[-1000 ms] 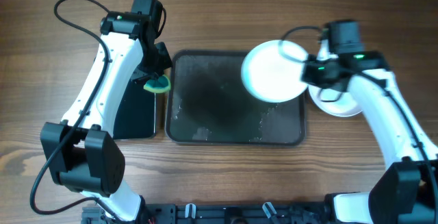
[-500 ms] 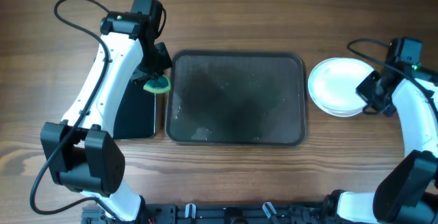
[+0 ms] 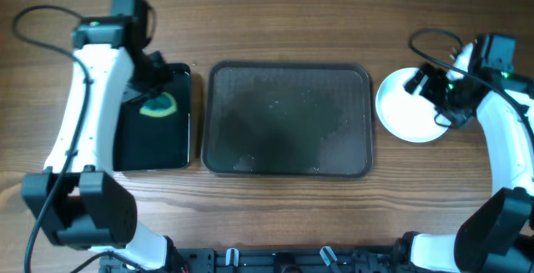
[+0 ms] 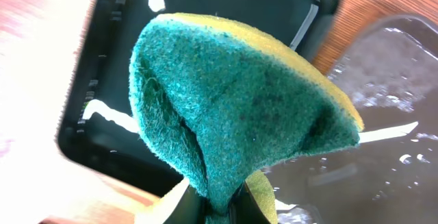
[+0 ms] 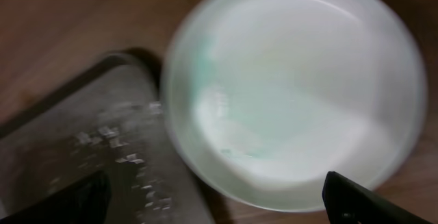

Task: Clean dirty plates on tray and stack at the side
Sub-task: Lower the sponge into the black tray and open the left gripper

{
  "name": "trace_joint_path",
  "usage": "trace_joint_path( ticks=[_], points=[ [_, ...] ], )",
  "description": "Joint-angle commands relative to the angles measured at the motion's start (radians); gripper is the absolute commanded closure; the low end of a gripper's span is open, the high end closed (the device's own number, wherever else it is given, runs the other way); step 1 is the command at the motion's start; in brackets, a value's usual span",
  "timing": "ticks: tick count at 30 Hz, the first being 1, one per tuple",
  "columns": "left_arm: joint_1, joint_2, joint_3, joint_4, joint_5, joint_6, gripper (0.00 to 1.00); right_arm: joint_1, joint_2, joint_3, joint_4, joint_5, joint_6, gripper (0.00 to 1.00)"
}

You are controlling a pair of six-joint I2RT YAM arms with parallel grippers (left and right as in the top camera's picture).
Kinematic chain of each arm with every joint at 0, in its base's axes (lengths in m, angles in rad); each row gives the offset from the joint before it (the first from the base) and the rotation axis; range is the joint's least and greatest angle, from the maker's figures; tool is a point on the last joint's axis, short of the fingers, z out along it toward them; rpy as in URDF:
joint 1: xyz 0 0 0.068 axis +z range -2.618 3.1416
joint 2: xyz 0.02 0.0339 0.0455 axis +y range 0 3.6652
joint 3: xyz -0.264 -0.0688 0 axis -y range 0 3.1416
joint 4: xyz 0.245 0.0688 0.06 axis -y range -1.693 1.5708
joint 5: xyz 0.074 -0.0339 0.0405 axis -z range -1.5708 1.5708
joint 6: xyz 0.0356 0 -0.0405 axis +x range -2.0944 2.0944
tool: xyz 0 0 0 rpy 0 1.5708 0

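Observer: tray (image 3: 288, 118) holds only wet smears. Plates?

Recorder: White plates (image 3: 402, 121) sit on the worktop (image 3: 275, 14), just right of the tray. Blur hides how many.

Observer: Arms?

Recorder: Left tool (image 3: 154, 89) pinches a green-and-yellow cloth (image 4: 233, 114) over the black bin (image 3: 154, 152), arm stretched along the left edge. Right tool (image 5: 215, 207) hangs over the plates, fingers spread, gripping nothing.

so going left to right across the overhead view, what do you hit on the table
black side tray → large wet tray → white plates. The cloth overlaps the black side tray, so it has no place of its own.
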Motion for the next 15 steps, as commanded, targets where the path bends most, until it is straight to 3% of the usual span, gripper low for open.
trace_joint_path(
  ticks=[1,8,10,15],
  points=[
    [0.072,-0.010,-0.030,0.015,0.006,0.129,0.96,0.098,-0.021,0.043,0.000,-0.151,-0.111,0.00],
    [0.118,0.002,-0.254,0.264,0.010,0.308,0.94,0.199,-0.021,0.043,0.010,-0.128,-0.131,0.00],
    [0.117,0.002,-0.328,0.352,0.009,0.328,0.78,0.208,-0.021,0.043,0.003,-0.116,-0.141,0.00],
    [0.118,0.002,-0.415,0.446,0.009,0.327,0.26,0.212,-0.021,0.043,-0.006,-0.105,-0.140,0.00]
  ],
)
